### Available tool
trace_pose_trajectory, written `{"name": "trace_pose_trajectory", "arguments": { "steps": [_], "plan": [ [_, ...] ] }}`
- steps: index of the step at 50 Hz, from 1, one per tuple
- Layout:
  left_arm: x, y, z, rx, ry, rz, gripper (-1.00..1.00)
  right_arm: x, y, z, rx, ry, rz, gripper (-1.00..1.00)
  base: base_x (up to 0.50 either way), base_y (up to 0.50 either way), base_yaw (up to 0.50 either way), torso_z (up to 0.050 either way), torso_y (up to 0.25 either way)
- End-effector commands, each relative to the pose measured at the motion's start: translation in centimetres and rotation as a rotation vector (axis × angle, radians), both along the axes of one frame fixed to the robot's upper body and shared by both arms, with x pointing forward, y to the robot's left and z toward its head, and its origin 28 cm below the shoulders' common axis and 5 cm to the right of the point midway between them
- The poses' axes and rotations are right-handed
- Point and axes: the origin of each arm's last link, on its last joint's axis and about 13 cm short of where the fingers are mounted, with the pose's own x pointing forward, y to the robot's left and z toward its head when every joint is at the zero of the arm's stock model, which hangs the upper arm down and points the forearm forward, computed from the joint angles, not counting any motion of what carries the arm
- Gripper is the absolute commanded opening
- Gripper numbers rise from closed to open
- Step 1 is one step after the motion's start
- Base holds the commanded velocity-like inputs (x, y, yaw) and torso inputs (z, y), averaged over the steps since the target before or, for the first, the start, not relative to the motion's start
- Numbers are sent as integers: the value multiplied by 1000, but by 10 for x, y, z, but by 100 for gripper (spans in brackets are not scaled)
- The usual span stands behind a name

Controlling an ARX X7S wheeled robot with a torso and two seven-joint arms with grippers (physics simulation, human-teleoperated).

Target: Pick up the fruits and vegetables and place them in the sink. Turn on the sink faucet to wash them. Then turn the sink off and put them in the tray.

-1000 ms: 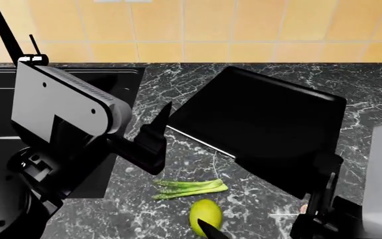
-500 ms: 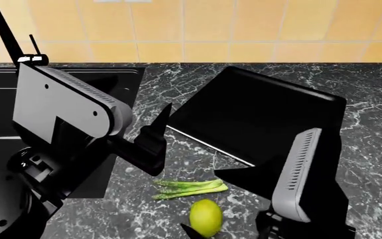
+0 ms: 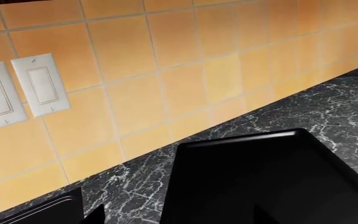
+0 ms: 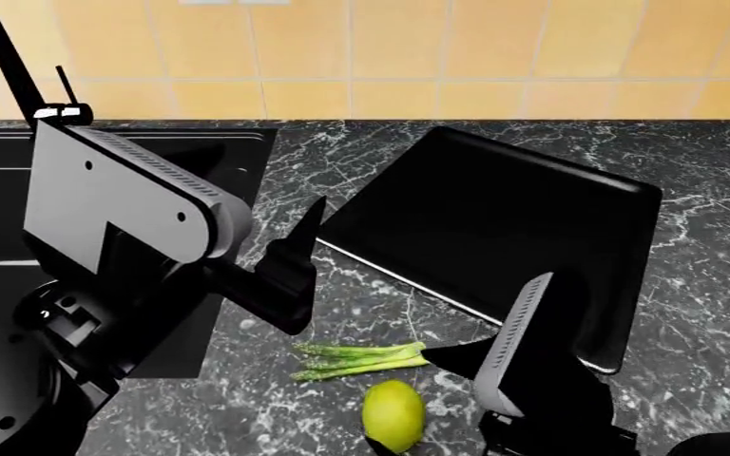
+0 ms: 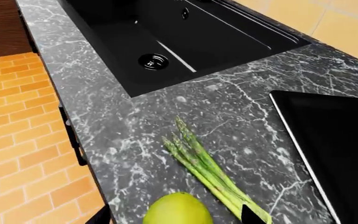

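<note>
With the right gripper (image 5: pixel 175 217) spread wide over the lemon (image 4: pixel 393 414) on the worktop (image 4: pixel 339 399), just beside the asparagus (image 4: pixel 360 359), the round fruit could be nudged off the near edge; the left gripper's state cannot be told.

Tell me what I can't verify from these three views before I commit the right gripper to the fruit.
- Right gripper state: the head view has its arm in front, and the right wrist view shows only dark finger tips at the frame's edge.
- Lemon: cut off by the frame edge in the right wrist view.
- Sink: mostly behind the left arm in the head view.
- Left gripper: open or shut unclear; dark against dark.
- Faucet lever position: too thin to read.
</note>
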Motion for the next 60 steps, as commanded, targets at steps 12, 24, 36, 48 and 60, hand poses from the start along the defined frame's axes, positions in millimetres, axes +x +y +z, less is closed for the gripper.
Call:
{"name": "trace_pose_trajectory", "arguments": {
  "steps": [12, 24, 36, 48, 60],
  "plan": [
    [0, 0, -1, 3, -1, 0, 100, 8, 3, -30, -67, 83, -16, 100, 0, 0, 0, 0, 0],
    [1, 0, -2, 8, -1, 1, 100, 17, 8, -46, -68, 120, -18, 100, 0, 0, 0, 0, 0],
    [2, 0, -5, 14, 2, 5, 100, 22, 9, -44, -34, 117, -40, -100, 0, 0, 0, 0, 0],
    [1, -2, -16, 59, 45, -49, 100, 2, -18, 3, 57, -29, -130, -100, 0, 0, 0, 0, 0],
    [4, -2, -1, 223, -8, -190, 100, -13, -49, 36, 160, -161, -300, -100, 0, 0, 0, 0, 0]
  ]
}}
